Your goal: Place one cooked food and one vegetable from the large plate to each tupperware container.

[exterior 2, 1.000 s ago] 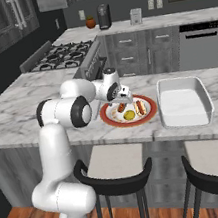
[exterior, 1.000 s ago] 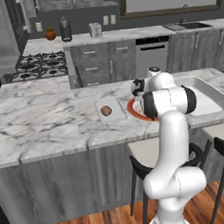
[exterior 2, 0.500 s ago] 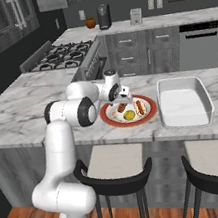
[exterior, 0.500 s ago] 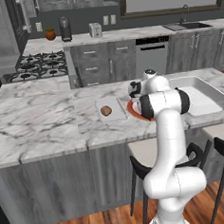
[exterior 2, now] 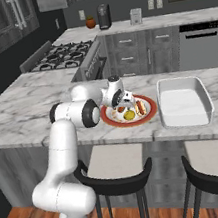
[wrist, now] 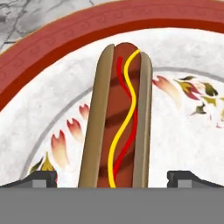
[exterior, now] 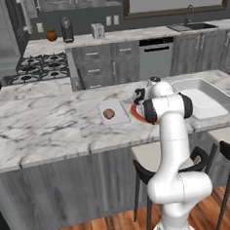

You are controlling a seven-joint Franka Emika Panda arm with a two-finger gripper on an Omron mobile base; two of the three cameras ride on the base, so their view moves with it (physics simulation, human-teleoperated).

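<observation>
The large plate (exterior 2: 150, 113), red-rimmed with a white centre, lies on the island counter and carries a hot dog (exterior 2: 140, 107), a yellow vegetable (exterior 2: 129, 115) and a small red piece (exterior 2: 121, 110). My gripper (exterior 2: 127, 98) hangs open just over the plate. In the hand view the hot dog (wrist: 118, 118) runs lengthwise between the fingertips (wrist: 42, 177), with the plate's rim (wrist: 65, 39) beyond it. The small flat tupperware container (exterior: 117, 106) left of the plate holds a brown cooked piece (exterior: 108, 113). The deep white tupperware container (exterior: 203, 98) stands right of the plate.
Two stools (exterior 2: 114, 163) stand under the island's front edge. A stove (exterior: 32, 68) and the back counter with a jar, a dark canister and a toaster lie behind. The sink (exterior: 188, 27) is at the far right.
The arm has leaned a little to the left and the hand has sunk closer to the plate. The jaws have stayed wide open.
</observation>
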